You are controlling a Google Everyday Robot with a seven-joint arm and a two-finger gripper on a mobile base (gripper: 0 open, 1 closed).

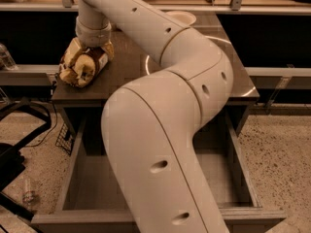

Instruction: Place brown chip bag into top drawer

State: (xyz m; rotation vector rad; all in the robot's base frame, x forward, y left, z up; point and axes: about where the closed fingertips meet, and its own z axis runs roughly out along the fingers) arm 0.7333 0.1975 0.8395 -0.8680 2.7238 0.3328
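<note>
The brown chip bag (80, 67) is dark brown and pale yellow, at the left corner of the dark brown counter (126, 67). The cream tool (94, 43) sits on top of it. The arm (160, 130) is the same cream, dotted with dark round holes. The top drawer (82, 178) is plain grey. The floor (277, 149) is speckled beige.

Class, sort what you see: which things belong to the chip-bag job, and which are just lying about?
Job:
brown chip bag, at the left edge of the table
gripper, right above the bag
top drawer, pulled open below

Lying about:
pale bowl, at the table's back
</note>
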